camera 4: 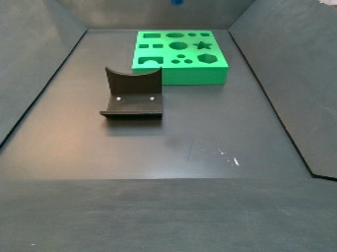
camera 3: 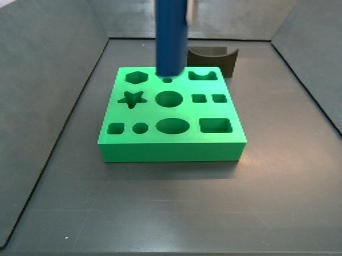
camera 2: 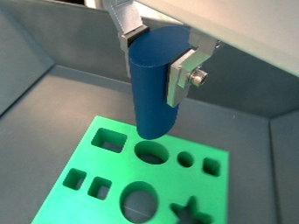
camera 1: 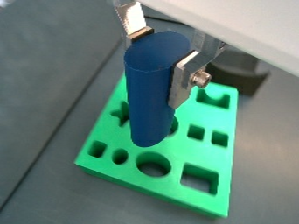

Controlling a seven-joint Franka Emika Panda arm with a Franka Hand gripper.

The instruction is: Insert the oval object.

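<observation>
stretching wide and bare around everything, the dark floor [camera 4: 198,148] leaves plenty of open room, with grey walls rising at its edges. the green block [camera 3: 171,115] lies flat toward one end, its top cut with shaped holes, and the fixture [camera 4: 132,95] stands close to it in a side view. the oval object [camera 1: 155,87] hangs upright above the block, its lower end over the holes near the block's far edge; whether it touches cannot be told. the gripper [camera 2: 162,54] clamps its upper part, fingers [camera 2: 187,74] narrowed flat against its sides.
</observation>
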